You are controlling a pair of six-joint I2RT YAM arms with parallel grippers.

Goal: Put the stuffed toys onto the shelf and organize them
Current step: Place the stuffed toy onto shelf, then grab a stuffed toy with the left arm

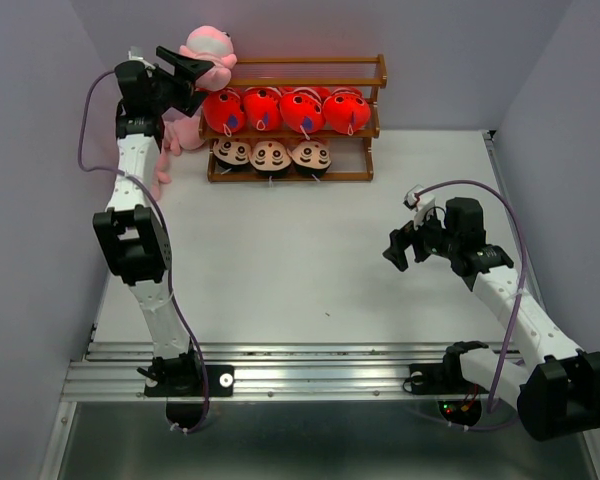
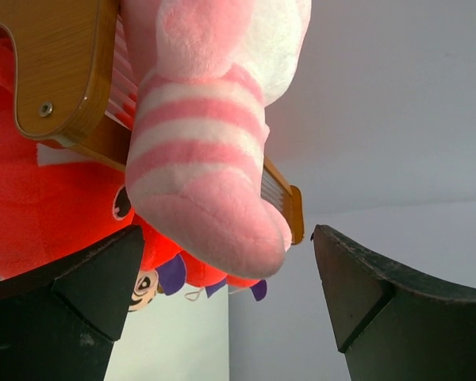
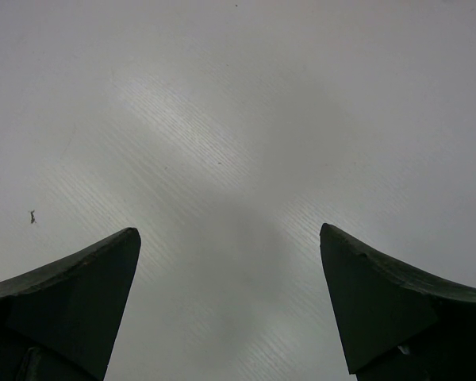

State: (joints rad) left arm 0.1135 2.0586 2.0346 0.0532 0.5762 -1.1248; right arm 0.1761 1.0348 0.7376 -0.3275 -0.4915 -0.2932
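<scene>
while the left gripper [image 2: 228, 232] is hanging wide open at the shelf's [image 1: 370, 70] top-left corner, one pink striped toy [image 1: 208, 45] is sitting on the top tier, leg dangling between the parted fingers [image 2: 103, 286]. more pink plush [image 1: 185, 130] is lying just left of the shelf, count unclear. four red fish [image 1: 302, 110] are filling the middle tier, three dolls [image 1: 270, 155] the bottom. the right gripper [image 1: 398, 247] is hovering open over the table [image 1: 280, 260].

Pale grey walls [image 1: 540, 90] — white table [image 1: 280, 260]
</scene>
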